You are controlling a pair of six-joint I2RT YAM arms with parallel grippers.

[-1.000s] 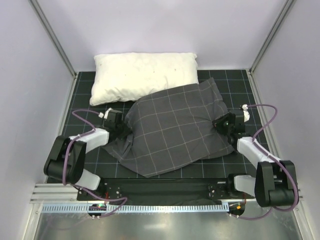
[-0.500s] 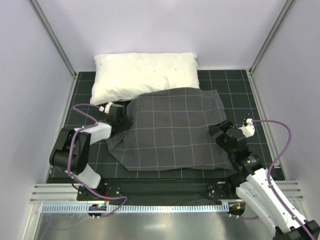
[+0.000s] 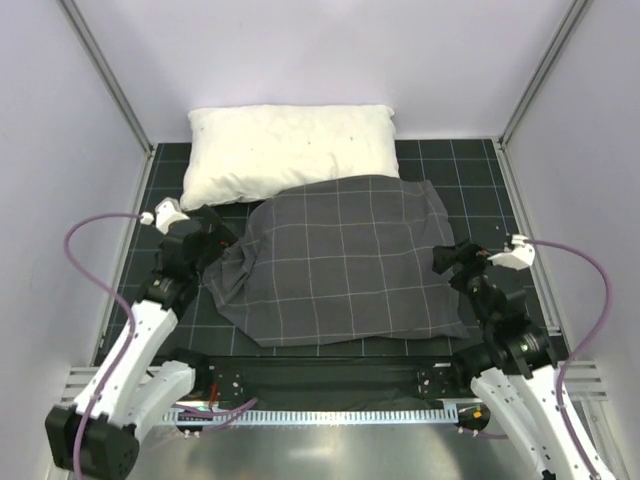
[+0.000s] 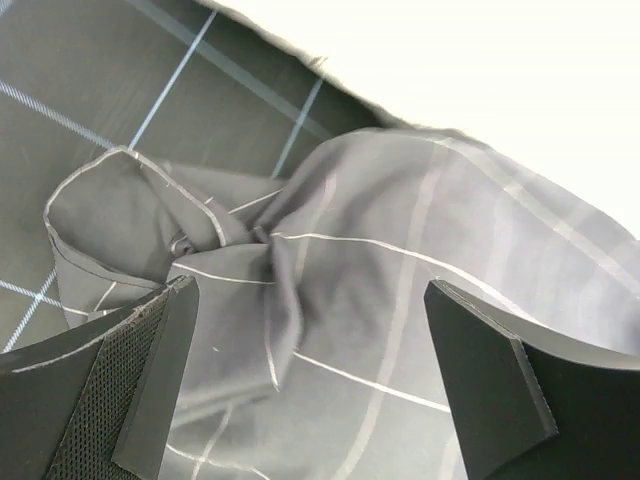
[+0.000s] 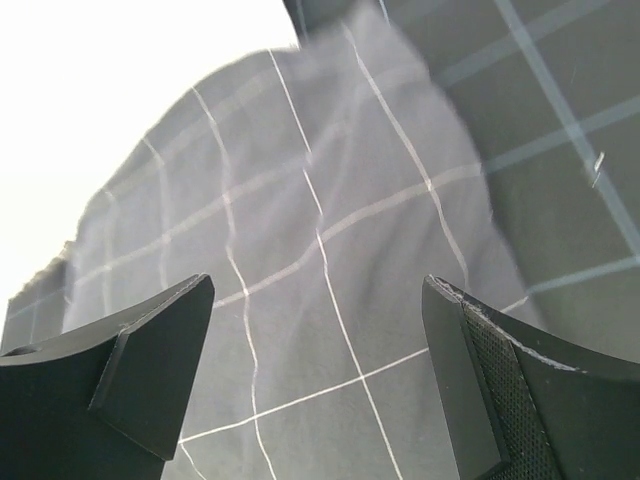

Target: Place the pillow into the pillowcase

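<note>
The dark grey pillowcase (image 3: 340,260) with its light grid lies spread and slightly bulged on the black mat, its far edge lapping the white pillow. The cream pillow is in plain view at the back of the mat. My left gripper (image 3: 207,243) hovers open at the case's left edge; in the left wrist view a bunched, folded corner of the pillowcase (image 4: 230,250) lies between and below the wide-apart fingers (image 4: 150,370). My right gripper (image 3: 449,262) stands open just off the case's right edge; the right wrist view looks down on smooth pillowcase (image 5: 300,230) between the fingers (image 5: 470,370), with nothing held.
A large plain white lumpy pillow (image 3: 285,150) lies along the back of the black grid mat (image 3: 470,170). White enclosure walls with metal posts stand on the left, right and back. A metal rail (image 3: 300,412) carries both arm bases at the near edge.
Both grippers were shut on the pillowcase's side edges and have opened and let go. Both arms have pulled back and up, and the case has settled flatter on the mat.
</note>
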